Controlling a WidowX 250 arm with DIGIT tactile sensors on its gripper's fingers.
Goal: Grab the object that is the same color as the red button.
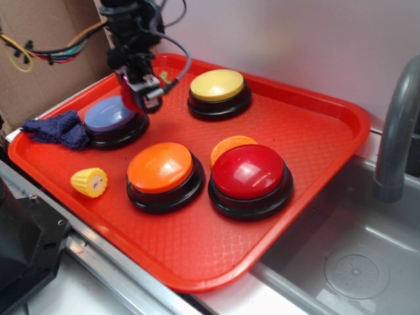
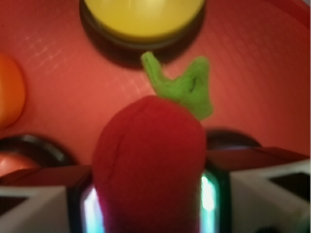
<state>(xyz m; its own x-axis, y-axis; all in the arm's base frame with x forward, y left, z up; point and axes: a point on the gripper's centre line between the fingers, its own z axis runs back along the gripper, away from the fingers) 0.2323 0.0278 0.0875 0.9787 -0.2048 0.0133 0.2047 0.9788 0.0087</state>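
The object, a small fuzzy red toy fruit (image 2: 150, 160) with a green stem (image 2: 187, 87), fills the middle of the wrist view, squeezed between both fingers. My gripper (image 2: 150, 199) is shut on it. From the exterior view the gripper (image 1: 143, 98) hangs above the back left of the red tray (image 1: 315, 125), just right of the blue button (image 1: 113, 117), with the red toy (image 1: 142, 100) showing dark between the fingers. The red button (image 1: 249, 172), a glossy dark-red dome on a black base, stands at the tray's front right, well away from the gripper.
On the tray also stand a yellow button (image 1: 218, 90), an orange button (image 1: 162, 172), a small yellow corn toy (image 1: 90, 182), a dark blue cloth (image 1: 59, 128) and an orange piece (image 1: 230, 146) behind the red button. A sink and grey faucet (image 1: 397, 131) lie to the right.
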